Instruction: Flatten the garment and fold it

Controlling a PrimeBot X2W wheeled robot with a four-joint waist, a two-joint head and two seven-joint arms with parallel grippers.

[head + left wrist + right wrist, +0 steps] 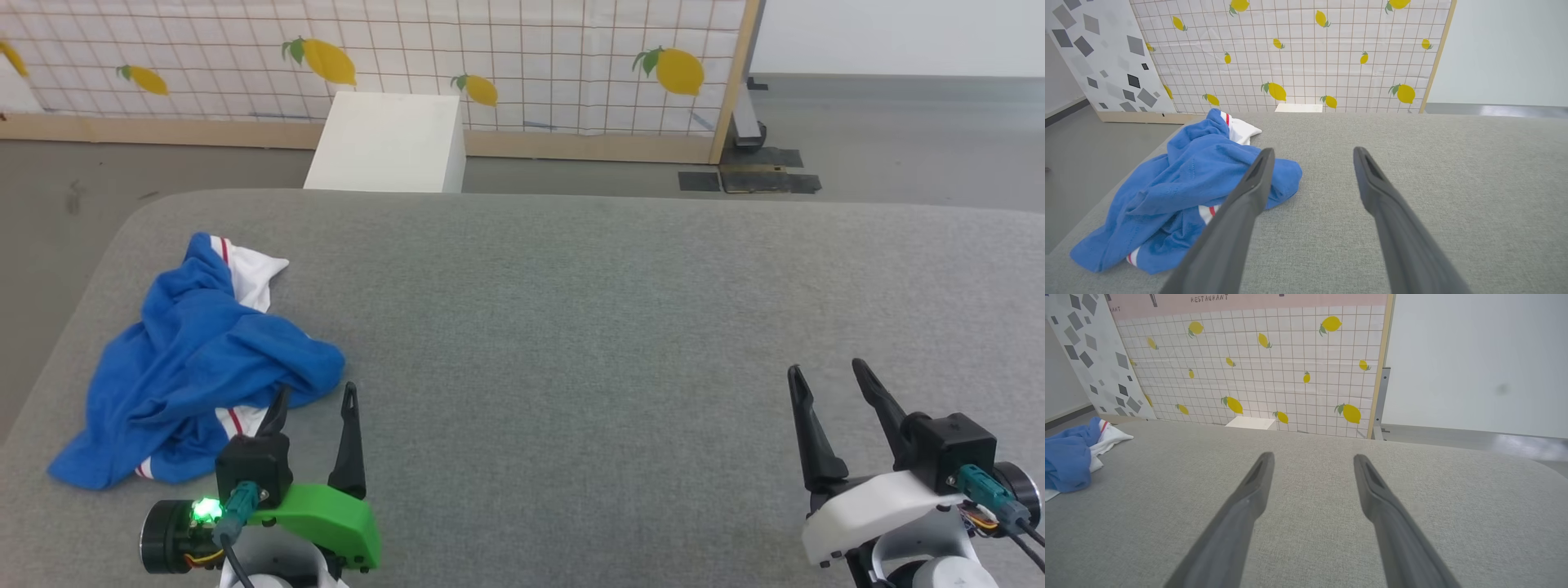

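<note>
garment: crumpled blue heap on the left side of the grey surface, near its left edge; not flattened, not folded.
visible parts: a white sleeve piece with a red stripe sticks out at the far end; a bit of red-striped white trim shows at the near edge.
hidden: most of it is folded in on itself, so we can't tell front from back; the right wrist view cuts it off at the frame edge.
left hand: fingers spread, holding nothing, just beside the heap's near right edge. One finger overlaps the cloth in our head view; it doesn't touch.
right hand: fingers apart, empty, over bare surface, well apart from the garment.
background: white box and lemon-print screen beyond the far edge.
</note>
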